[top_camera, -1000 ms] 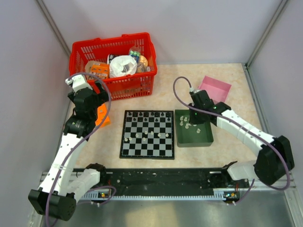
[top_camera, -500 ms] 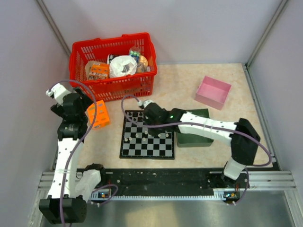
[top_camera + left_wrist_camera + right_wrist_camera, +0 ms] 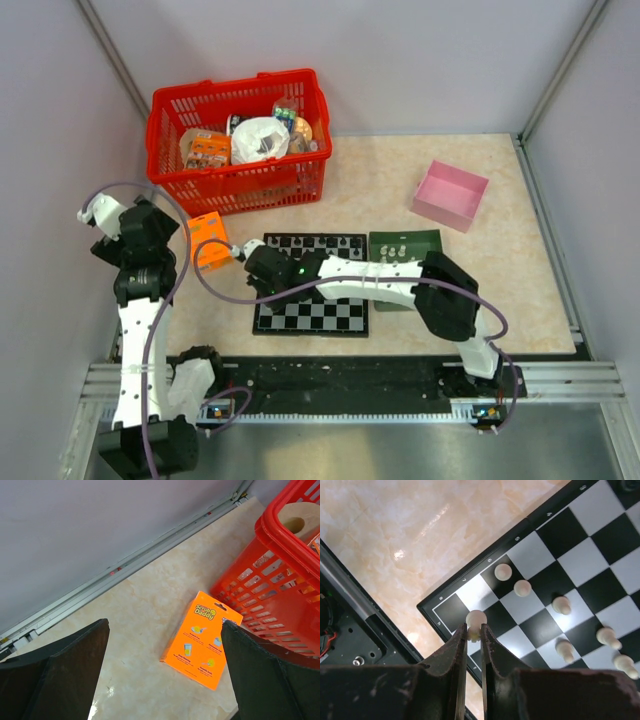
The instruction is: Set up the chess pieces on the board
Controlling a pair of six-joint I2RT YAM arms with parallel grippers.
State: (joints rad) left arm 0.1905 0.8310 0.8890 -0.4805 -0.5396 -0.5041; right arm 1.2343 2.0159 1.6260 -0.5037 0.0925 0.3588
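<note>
The checkered board (image 3: 330,312) lies mid-table, partly under my right arm. My right gripper (image 3: 252,264) is over its left edge. In the right wrist view the gripper (image 3: 473,629) is shut on a white pawn (image 3: 476,618), held low over the corner squares of the board (image 3: 580,540). Several white pawns, such as one (image 3: 503,571), stand in a diagonal row there. More pale pieces (image 3: 398,250) lie in the green tray (image 3: 425,240). My left gripper (image 3: 148,222) is at the far left, open and empty (image 3: 164,630) above the table.
An orange Scrub Daddy box (image 3: 208,240) lies left of the board, also in the left wrist view (image 3: 202,640). A red basket (image 3: 240,185) of items stands at the back left. A pink box (image 3: 452,193) sits at the back right.
My right arm swung from the green tray leftward across the board to its left edge, carrying a white pawn. My left arm moved left, away from the orange box.
</note>
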